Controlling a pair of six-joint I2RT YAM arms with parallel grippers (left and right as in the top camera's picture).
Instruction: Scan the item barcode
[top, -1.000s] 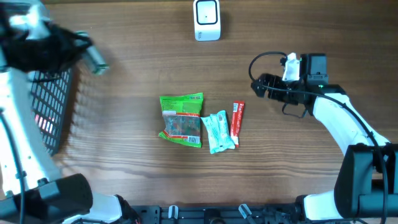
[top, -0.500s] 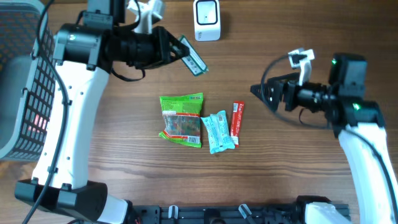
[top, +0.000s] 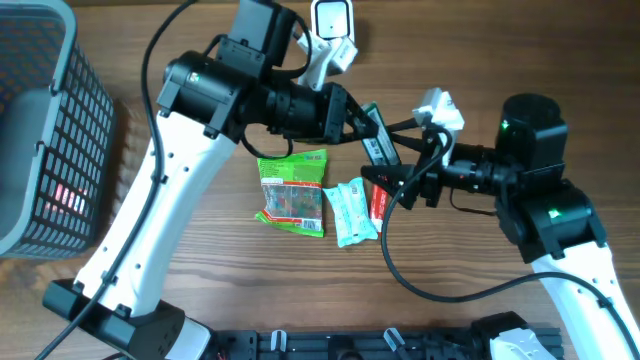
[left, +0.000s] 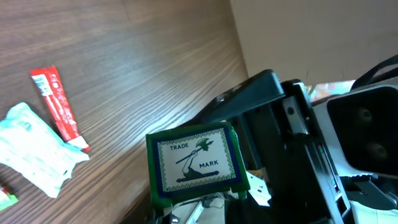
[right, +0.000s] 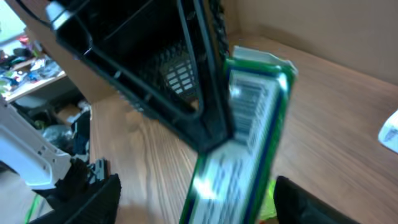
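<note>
Above the middle of the table (top: 500, 50), one flat green-edged packet (top: 375, 140) is held in the air by the left gripper (top: 352, 115), whose jaws are clamped on one end of it (a "TRADE MARK" panel is seen on the face turned toward the left wrist camera). The right gripper (top: 388, 178) is positioned opposite. Its two fingers are spread apart, and the packet's free end is seen between them in the right wrist view; whether it is touched cannot be told. A barcode-like strip is made out, blurred, on the packet's face there.

Three more items are laid on the table beneath: one green bag (top: 293, 190), one pale blue pouch (top: 352, 210) just beside it, and one red stick (top: 378, 208) partly covered by the right gripper. One white scanner (top: 332, 30) is stood at the far edge, apart from the held packet. One dark mesh basket (top: 45, 130) is placed at the left.
</note>
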